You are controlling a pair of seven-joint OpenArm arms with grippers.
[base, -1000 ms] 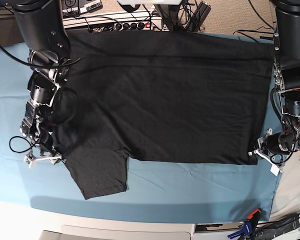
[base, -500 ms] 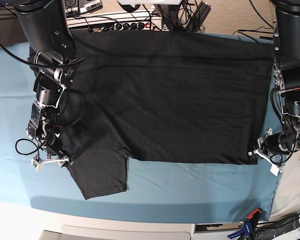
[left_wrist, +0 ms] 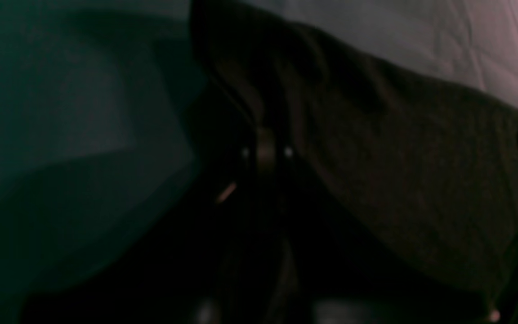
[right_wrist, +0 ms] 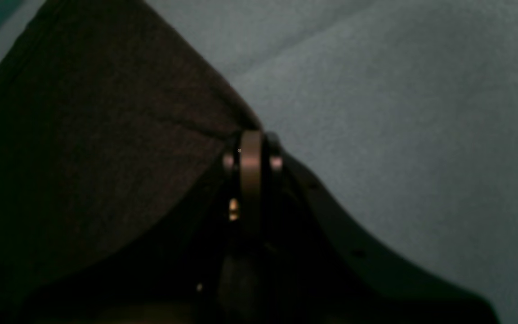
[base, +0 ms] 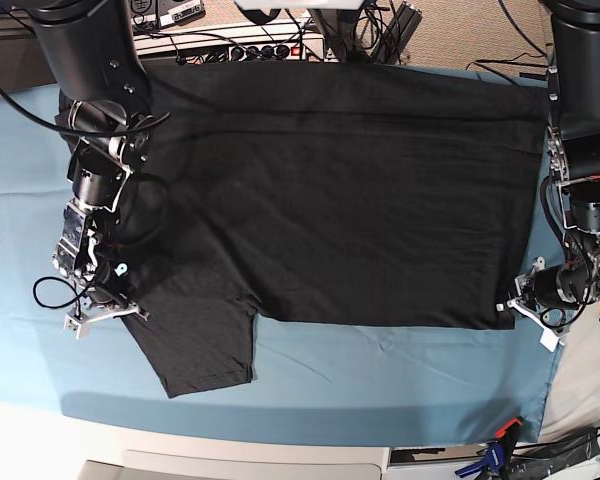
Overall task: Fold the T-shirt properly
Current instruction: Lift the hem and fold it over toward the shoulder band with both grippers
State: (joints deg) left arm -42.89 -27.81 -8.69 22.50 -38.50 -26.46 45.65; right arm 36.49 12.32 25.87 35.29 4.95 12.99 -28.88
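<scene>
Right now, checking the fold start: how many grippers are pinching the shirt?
2: right gripper on the T-shirt sleeve edge at base view's left; left gripper on its hem corner at right.

A teal-blue cloth sheet [base: 380, 380] covers the table. Cables and electronics [base: 250, 45] sit behind it; a blue clamp [base: 495, 452] grips its front edge.

Base view looks straight down on the whole T-shirt [base: 330, 190]; both wrist views sit close over its edges
</scene>
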